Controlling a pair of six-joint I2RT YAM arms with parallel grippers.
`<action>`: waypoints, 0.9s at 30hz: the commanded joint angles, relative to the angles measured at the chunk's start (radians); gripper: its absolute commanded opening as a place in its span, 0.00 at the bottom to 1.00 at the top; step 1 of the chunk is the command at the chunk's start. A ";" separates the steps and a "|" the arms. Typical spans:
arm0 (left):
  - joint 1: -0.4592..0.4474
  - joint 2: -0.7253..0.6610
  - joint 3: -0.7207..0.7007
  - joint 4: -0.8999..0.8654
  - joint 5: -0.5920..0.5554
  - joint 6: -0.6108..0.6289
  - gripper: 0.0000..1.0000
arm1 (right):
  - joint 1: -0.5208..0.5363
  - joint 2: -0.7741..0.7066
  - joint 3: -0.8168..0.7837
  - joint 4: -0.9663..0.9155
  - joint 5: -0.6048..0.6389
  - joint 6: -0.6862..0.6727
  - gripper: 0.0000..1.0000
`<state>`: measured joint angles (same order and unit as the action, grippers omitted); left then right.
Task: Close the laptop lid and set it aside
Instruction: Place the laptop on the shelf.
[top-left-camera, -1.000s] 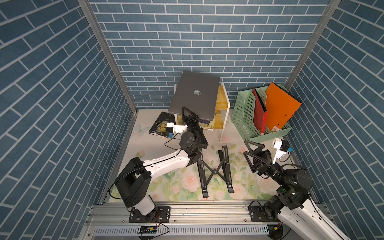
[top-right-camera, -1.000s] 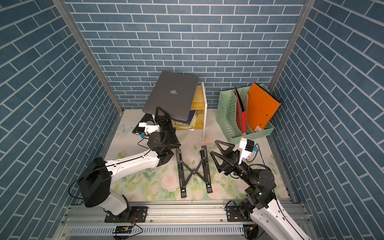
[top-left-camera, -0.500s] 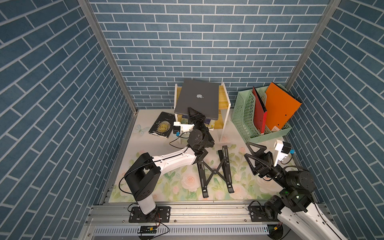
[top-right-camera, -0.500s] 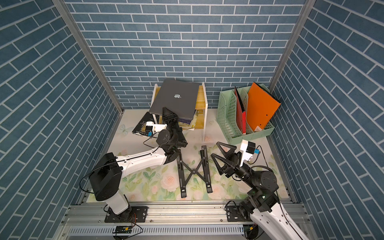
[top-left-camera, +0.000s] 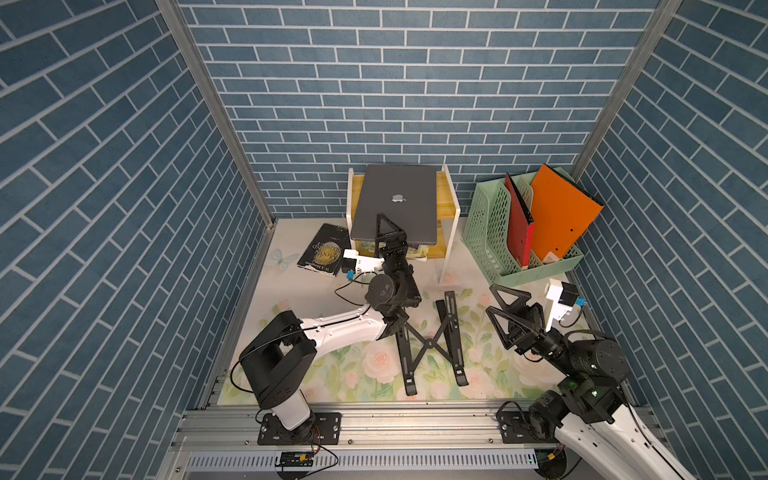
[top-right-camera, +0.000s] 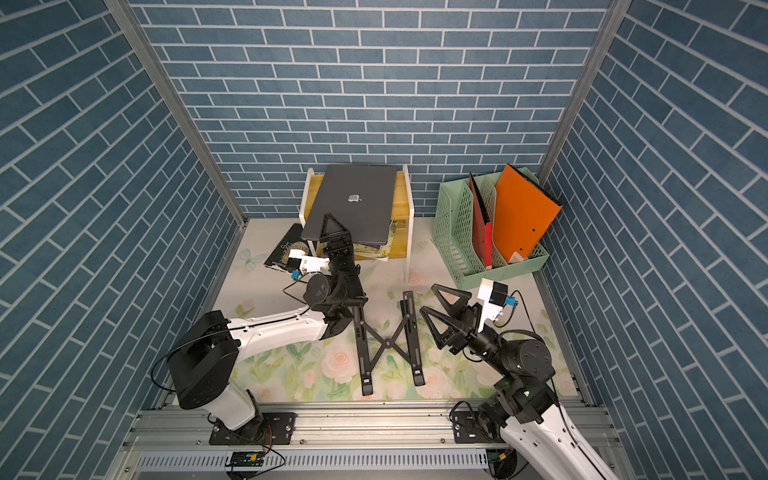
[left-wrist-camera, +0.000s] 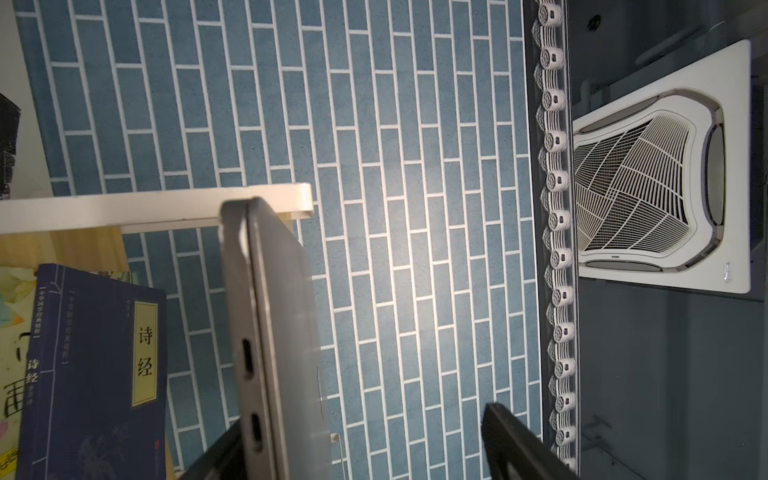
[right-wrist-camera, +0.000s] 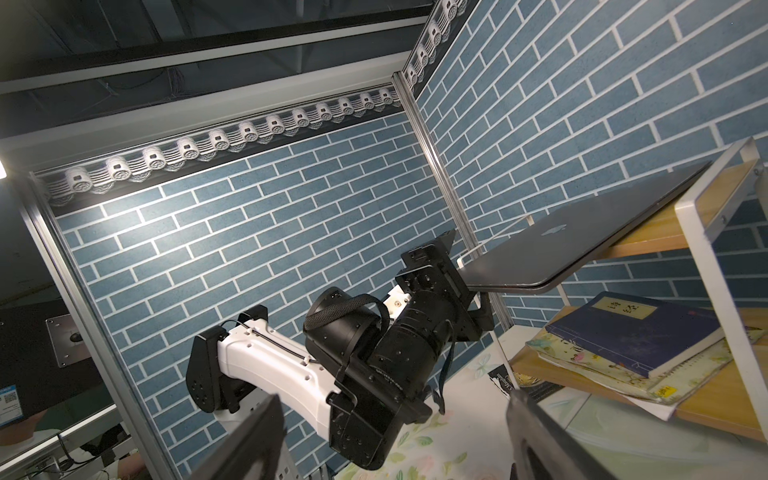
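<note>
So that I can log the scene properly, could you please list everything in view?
laptop: one, grey, lid closed, on the rack's top shelf
rack: one, white frame with wooden shelves, at the back wall
books: a stack, count unclear, navy one on top, on the rack's lower shelf
black book: one, on the mat left of the rack
folding stand: one, black, X-shaped, mid-mat
file organiser: one, pale green, back right
red folder: one, in the organiser
orange folder: one, in the organiser
mat: one, floral, covers the table
left gripper: black, open, at the laptop's front edge
right gripper: black, open, empty, right of the stand
</note>
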<state>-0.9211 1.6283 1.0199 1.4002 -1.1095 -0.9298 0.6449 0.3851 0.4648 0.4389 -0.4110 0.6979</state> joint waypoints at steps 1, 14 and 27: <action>-0.005 -0.042 -0.035 -0.010 0.057 -0.036 0.87 | -0.003 0.012 0.024 0.037 0.010 -0.036 0.85; 0.010 -0.057 -0.103 -0.190 0.188 -0.278 0.47 | -0.002 0.032 0.013 0.063 0.022 -0.037 0.84; -0.031 0.070 0.006 -0.182 0.143 -0.436 0.14 | -0.003 0.000 -0.006 0.053 0.024 -0.043 0.84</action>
<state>-0.9318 1.6604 0.9852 1.2034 -0.9565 -1.3029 0.6441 0.4076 0.4637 0.4641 -0.3958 0.6975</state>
